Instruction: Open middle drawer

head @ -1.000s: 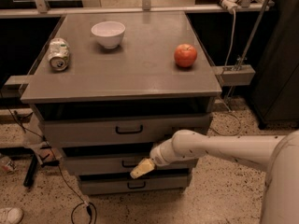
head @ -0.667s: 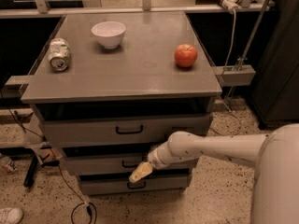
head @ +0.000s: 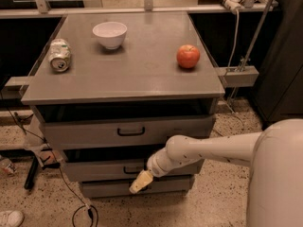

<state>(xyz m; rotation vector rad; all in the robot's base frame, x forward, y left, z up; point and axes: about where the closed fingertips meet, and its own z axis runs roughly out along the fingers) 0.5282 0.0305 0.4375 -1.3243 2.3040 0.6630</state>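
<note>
The middle drawer is found between the taller top drawer above it and the narrow bottom drawer below it, all in the front of a gray cabinet. It is judged to be rigid sheet metal, fairly heavy, and likely to run straight out on slides. A steady, level pull is therefore called for rather than a jerk. Its smooth, flat front offers no purchase, so hold is best taken at the small black loop handle at the middle of the front. The handle is thin and stiff and could slip out of a loose grip.

The gripper is seen just below and slightly right of that handle, over the drawer's lower edge. Whether it is released, clenched or hooked on anything cannot be told. The pale arm is stretched across the right part of the middle drawer.

A dark gap is seen directly above the middle drawer. Well above it, on the cabinet top, a white bowl and a crushed can are placed to the left and a red apple to the right. All three are loose and could be shaken by a hard tug.

The can's printing cannot be read, and no brand, label or other writing is made out anywhere.
</note>
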